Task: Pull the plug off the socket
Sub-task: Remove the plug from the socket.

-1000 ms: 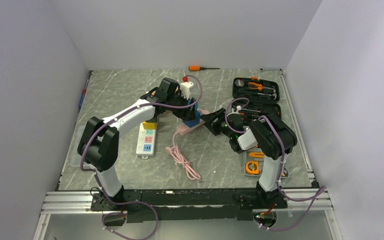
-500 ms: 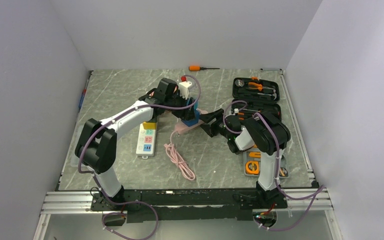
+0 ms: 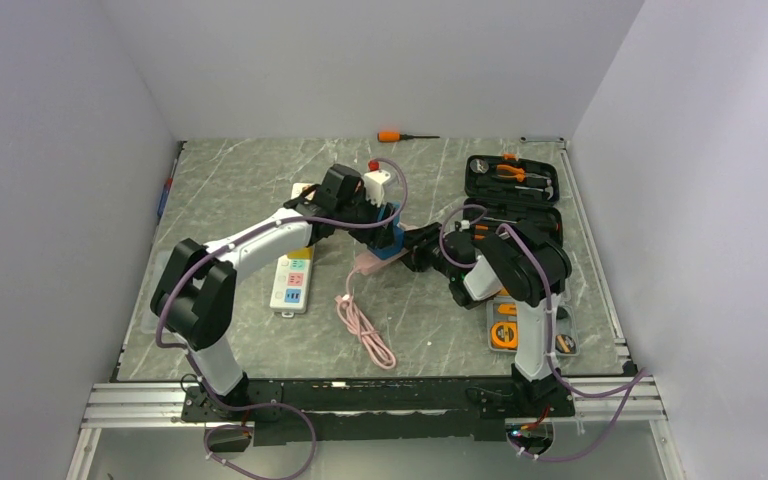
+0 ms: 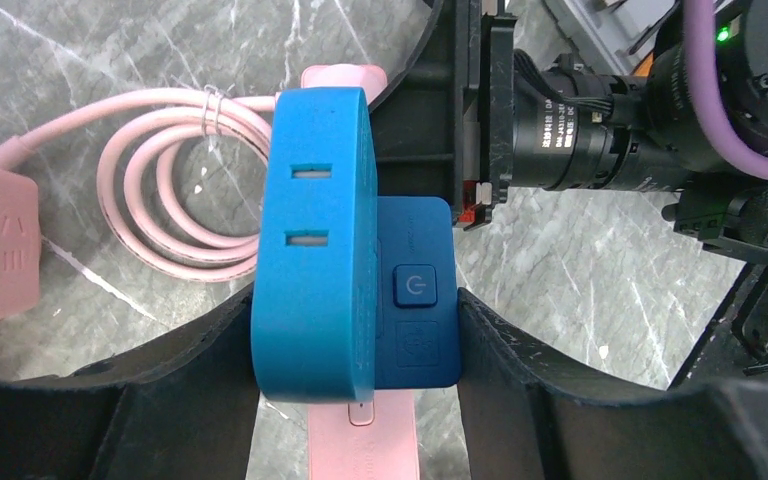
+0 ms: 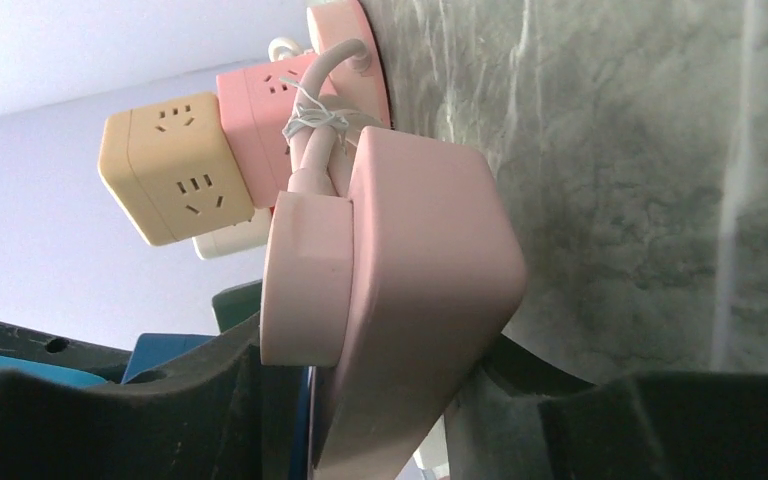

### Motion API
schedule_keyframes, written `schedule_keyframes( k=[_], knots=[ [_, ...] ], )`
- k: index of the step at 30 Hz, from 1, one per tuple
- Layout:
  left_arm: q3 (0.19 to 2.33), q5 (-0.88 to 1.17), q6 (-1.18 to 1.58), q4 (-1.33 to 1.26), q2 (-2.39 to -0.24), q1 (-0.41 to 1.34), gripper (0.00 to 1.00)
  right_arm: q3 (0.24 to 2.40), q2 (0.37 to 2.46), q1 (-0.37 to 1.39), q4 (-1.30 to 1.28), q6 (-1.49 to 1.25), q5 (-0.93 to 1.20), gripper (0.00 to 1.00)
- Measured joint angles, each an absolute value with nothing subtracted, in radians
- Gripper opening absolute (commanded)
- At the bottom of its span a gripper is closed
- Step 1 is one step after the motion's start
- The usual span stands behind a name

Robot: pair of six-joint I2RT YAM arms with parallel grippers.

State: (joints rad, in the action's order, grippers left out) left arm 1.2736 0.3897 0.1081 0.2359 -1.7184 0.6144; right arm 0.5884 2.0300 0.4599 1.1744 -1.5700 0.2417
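Note:
A blue plug-in adapter (image 4: 350, 250) sits on a pink socket strip (image 4: 362, 445). My left gripper (image 4: 355, 335) is shut on it, with a black finger pressed on each side. In the top view the adapter (image 3: 389, 238) stands mid-table, the left gripper (image 3: 386, 232) over it. My right gripper (image 3: 417, 244) comes in from the right and is shut on the end of the pink strip (image 3: 367, 263). In the right wrist view the pink strip (image 5: 420, 280) fills the space between the fingers of the right gripper (image 5: 390, 410). The plug's pins are hidden.
The strip's coiled pink cable (image 3: 364, 325) trails toward the near edge. A white power strip (image 3: 292, 278) carrying yellow (image 5: 175, 180) and pink (image 5: 260, 105) cube adapters lies left. An open tool case (image 3: 512, 180) lies at back right, an orange screwdriver (image 3: 405, 135) at the back.
Both grippers and the plug-and-strip assembly are almost where they were. The right arm has folded in toward the strip. The pink cable has moved a little.

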Motion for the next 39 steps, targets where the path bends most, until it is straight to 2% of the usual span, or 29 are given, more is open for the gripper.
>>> schedule_keyframes(
  k=[7, 17, 25, 26, 28, 31, 34, 39],
  knots=[
    [1.251, 0.373, 0.117, 0.219, -1.716, 0.618, 0.11, 0.589, 2.048, 0.46, 1.189, -1.581, 0.241, 0.0],
    [1.313, 0.366, 0.118, 0.3, -1.716, 0.614, 0.1, 0.59, 1.94, 0.46, 1.039, -1.443, 0.193, 0.0],
    [1.333, 0.402, 0.153, 0.329, -1.711, 0.578, 0.1, 0.593, 1.901, 0.461, 1.019, -1.395, 0.181, 0.0],
    [1.314, 0.405, 0.157, 0.316, -1.703, 0.575, 0.11, 0.592, 1.894, 0.46, 1.01, -1.389, 0.183, 0.05],
    [1.26, 0.407, 0.168, 0.287, -1.671, 0.57, 0.11, 0.588, 1.876, 0.459, 0.994, -1.379, 0.198, 0.27],
    [1.175, 0.405, 0.184, 0.236, -1.613, 0.565, 0.1, 0.579, 1.853, 0.459, 0.977, -1.381, 0.241, 0.39],
    [1.131, 0.396, 0.203, 0.202, -1.583, 0.563, 0.1, 0.579, 1.831, 0.458, 0.946, -1.403, 0.262, 0.42],
    [1.13, 0.393, 0.209, 0.191, -1.584, 0.565, 0.1, 0.579, 1.788, 0.453, 0.866, -1.438, 0.256, 0.37]
  ],
)
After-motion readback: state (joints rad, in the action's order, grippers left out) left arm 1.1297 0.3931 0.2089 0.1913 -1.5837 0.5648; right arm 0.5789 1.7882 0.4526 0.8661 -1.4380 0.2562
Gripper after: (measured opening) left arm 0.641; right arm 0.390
